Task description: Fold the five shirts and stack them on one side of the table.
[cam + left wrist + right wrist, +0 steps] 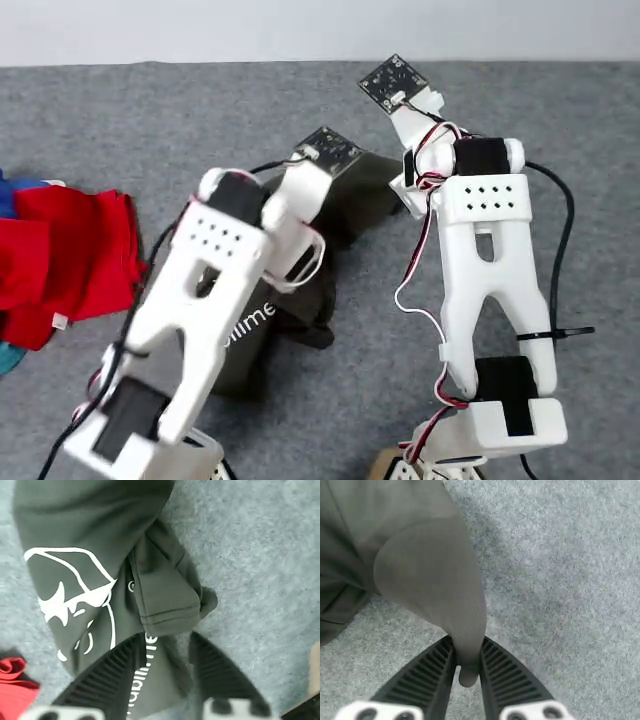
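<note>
Overhead, the dark shirt (pixel 262 335) lies crumpled at the centre of the grey table (pixel 100 120), partly hidden under the left arm (pixel 200 300), which slants up from the lower left. The right arm (pixel 490 260) stands at centre right, its far end over the shirt's upper right edge. A heap of red shirt (pixel 70 260) sits against the left edge of the frame, with blue cloth (pixel 8 195) poking out behind it. Bare table runs along the whole top of the frame and down the right side.

From the left wrist, the left jaws are spread at the bottom of the frame, a fold of the dark shirt (pixel 100 555) between them, ungripped. A stitched sleeve hem (pixel 170 615) lies just above them. Open table (pixel 260 555) fills the right half; a bit of red shirt (pixel 12 680) shows at the lower left corner.

From the right wrist, the right jaws are pressed together on a fold of the dark shirt (pixel 430 570), which fans out to the upper left. Bare table (pixel 570 580) spreads across the right.
</note>
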Available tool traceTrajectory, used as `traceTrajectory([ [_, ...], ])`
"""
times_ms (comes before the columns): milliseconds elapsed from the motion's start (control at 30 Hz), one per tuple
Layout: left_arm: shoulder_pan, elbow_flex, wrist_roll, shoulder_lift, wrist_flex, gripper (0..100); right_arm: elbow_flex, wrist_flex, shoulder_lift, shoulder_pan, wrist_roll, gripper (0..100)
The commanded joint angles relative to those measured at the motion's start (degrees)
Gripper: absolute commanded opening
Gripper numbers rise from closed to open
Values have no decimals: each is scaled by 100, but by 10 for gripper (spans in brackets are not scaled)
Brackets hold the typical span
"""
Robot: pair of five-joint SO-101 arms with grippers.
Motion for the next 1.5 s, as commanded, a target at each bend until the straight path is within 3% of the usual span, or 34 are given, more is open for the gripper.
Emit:
traceTrajectory([
  [0, 26, -330, 149, 334, 202, 186, -18, 154, -57, 84, -53, 9],
  [533, -369, -347, 149, 1424, 105, 188, -18, 207, -57, 453, -53, 9],
  [867, -141, -312, 149, 1477, -141, 188, -18, 215, -57, 444, -53, 9],
  [1100, -211, -365, 149, 2259, -202, 184, -18, 224, -57, 453, -53, 9],
  [1467, -299, -382, 149, 1890, -334, 184, -18, 233, -66, 470, -53, 9],
])
